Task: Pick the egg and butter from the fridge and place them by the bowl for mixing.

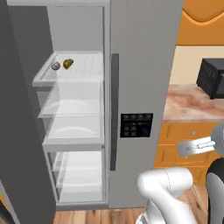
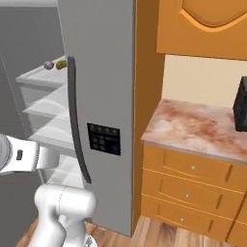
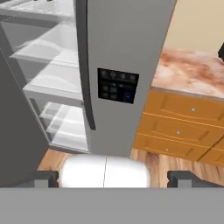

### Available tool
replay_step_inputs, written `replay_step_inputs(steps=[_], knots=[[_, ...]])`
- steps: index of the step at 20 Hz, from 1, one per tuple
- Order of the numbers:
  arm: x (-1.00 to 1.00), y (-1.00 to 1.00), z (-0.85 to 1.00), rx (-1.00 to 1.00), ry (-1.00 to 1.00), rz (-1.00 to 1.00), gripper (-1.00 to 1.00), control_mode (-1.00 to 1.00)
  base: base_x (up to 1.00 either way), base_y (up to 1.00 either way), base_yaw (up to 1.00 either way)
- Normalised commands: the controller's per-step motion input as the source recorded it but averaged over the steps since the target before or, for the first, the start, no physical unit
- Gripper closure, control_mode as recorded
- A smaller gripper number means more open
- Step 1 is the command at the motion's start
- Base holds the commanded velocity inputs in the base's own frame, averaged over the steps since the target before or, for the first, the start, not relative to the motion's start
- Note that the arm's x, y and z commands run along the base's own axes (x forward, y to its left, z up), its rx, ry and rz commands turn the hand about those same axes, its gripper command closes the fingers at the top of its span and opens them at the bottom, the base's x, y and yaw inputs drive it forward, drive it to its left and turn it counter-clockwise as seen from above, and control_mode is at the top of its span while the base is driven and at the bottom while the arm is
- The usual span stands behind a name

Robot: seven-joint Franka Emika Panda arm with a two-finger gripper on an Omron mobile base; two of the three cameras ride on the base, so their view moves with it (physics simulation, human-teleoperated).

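The fridge (image 1: 140,65) stands with its left door swung open and its right door shut. On the top translucent shelf lie the egg (image 1: 55,66), a small pale grey lump, and just right of it the olive-yellow butter (image 1: 68,64). The egg (image 2: 48,64) and the butter (image 2: 61,63) also show at the upper left of the right base view. My gripper (image 3: 116,181) is open, its dark fingertips (image 3: 43,179) wide apart with nothing between them. It hangs low in front of the shut door, well below and right of that shelf. The bowl is out of view.
A dark vertical handle (image 1: 114,111) and a black control panel (image 1: 136,125) sit on the shut door. Right of the fridge, a marbled counter (image 2: 198,128) tops orange drawers (image 2: 193,188), with a black microwave (image 1: 213,78) on it. The lower shelves (image 1: 74,131) hold nothing.
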Motion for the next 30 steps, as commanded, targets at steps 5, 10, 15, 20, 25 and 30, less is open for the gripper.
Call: replay_step_inputs(steps=[5,10,15,20,25,30], knots=[[0.00,0.00,0.00,0.00,0.00,0.00,-1.00,1.00,1.00,0.91,-0.01],[0.00,0.00,0.00,0.00,0.00,0.00,-1.00,1.00,1.00,0.25,-0.04],[0.00,0.00,0.00,0.00,0.00,0.00,-1.00,1.00,1.00,0.00,-0.01],[0.00,0.00,0.00,0.00,0.00,0.00,-1.00,1.00,1.00,0.08,0.18],[0.00,0.00,0.00,0.00,0.00,0.00,-1.00,1.00,0.92,-0.05,0.36],[0.00,0.00,0.00,0.00,0.00,0.00,-1.00,1.00,0.69,0.00,0.25]])
